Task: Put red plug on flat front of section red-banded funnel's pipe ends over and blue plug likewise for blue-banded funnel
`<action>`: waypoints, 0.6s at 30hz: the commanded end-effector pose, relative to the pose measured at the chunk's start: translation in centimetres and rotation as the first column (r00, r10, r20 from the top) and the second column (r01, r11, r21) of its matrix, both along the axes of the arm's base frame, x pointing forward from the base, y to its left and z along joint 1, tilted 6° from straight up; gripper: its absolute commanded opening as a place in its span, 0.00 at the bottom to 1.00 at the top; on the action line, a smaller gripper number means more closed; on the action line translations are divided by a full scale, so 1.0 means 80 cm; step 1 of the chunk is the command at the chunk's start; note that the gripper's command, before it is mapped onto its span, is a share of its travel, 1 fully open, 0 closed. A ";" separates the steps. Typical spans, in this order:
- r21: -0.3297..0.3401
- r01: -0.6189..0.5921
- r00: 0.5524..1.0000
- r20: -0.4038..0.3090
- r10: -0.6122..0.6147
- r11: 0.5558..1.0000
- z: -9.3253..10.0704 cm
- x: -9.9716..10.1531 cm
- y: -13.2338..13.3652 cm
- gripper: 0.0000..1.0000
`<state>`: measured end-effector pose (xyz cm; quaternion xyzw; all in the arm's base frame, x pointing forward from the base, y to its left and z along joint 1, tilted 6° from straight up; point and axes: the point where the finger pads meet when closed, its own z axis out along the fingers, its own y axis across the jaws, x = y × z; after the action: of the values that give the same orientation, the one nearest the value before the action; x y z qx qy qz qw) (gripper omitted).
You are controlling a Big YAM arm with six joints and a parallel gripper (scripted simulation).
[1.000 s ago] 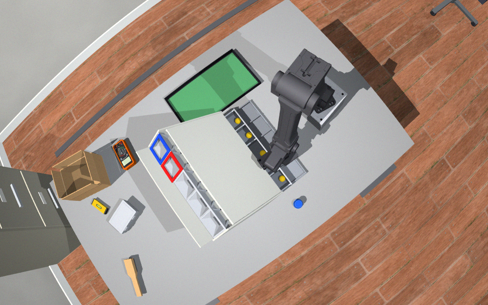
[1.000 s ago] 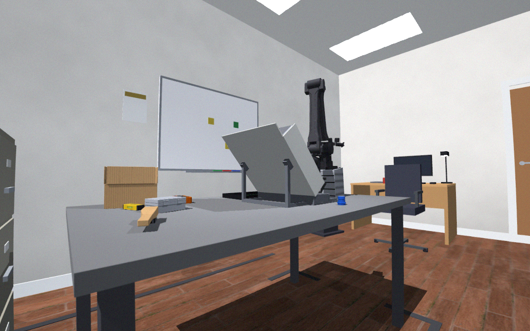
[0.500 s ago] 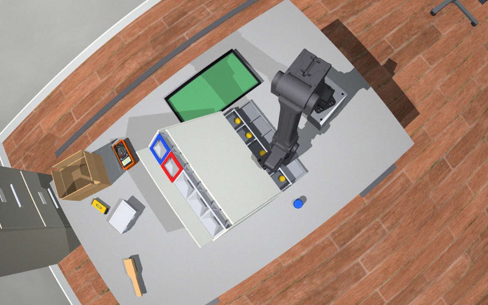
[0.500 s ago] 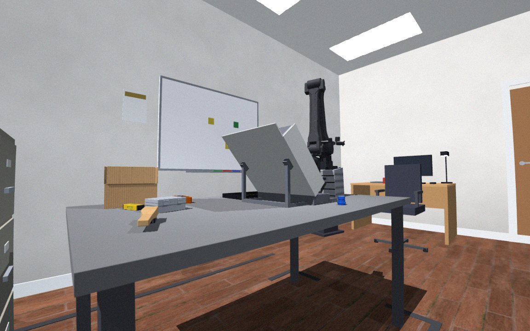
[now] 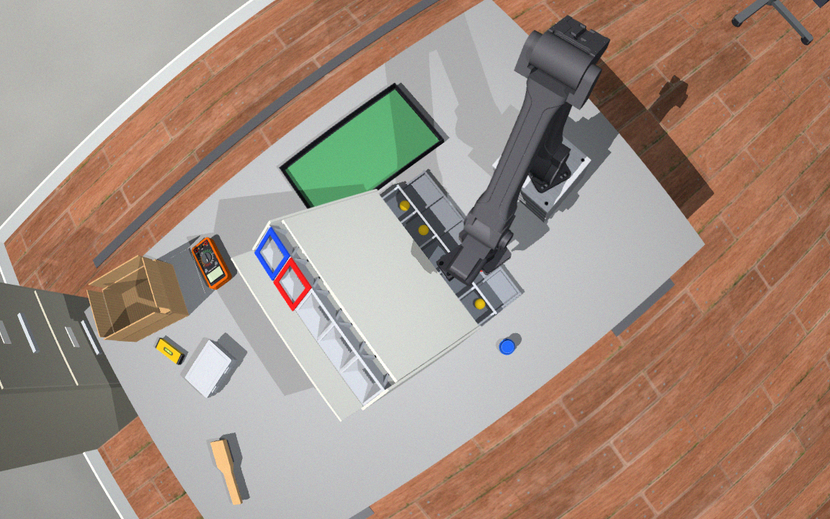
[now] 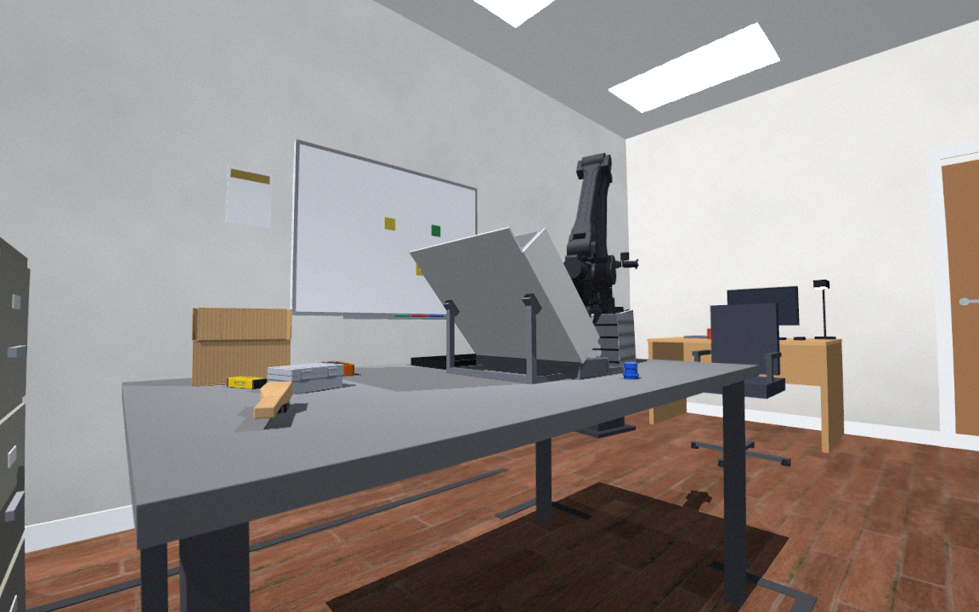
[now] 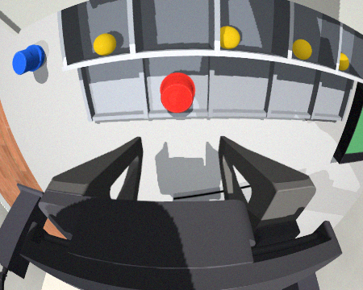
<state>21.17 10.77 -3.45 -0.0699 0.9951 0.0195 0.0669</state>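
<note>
The red plug (image 7: 177,92) stands on the flat front part of the second section from the left in the wrist view. My gripper (image 7: 180,143) is open and empty, raised above and in front of the red plug, apart from it. The blue plug (image 7: 28,60) stands on the table left of the section row; it also shows in the overhead view (image 5: 507,346). Yellow marbles (image 7: 105,43) (image 7: 230,37) (image 7: 302,48) lie in the back parts of several sections. The blue-banded funnel (image 5: 271,252) and the red-banded funnel (image 5: 292,284) sit at the top of the white cover (image 5: 372,277).
A green tray (image 5: 363,151) lies beside the cover. A cardboard box (image 5: 134,296), a multimeter (image 5: 212,261), a white case (image 5: 208,367), a yellow level (image 5: 169,349) and a wooden block (image 5: 228,469) lie at the table's far end.
</note>
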 end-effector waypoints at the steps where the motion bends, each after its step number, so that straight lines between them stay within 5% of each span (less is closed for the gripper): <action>1: 0.003 -0.001 1.000 0.009 0.001 1.000 0.049 0.006 0.006 0.59; 18: 0.000 -0.001 1.000 0.005 0.001 1.000 0.061 0.008 0.007 0.59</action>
<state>19.91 10.11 0.00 -0.0701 0.9961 0.0125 0.0511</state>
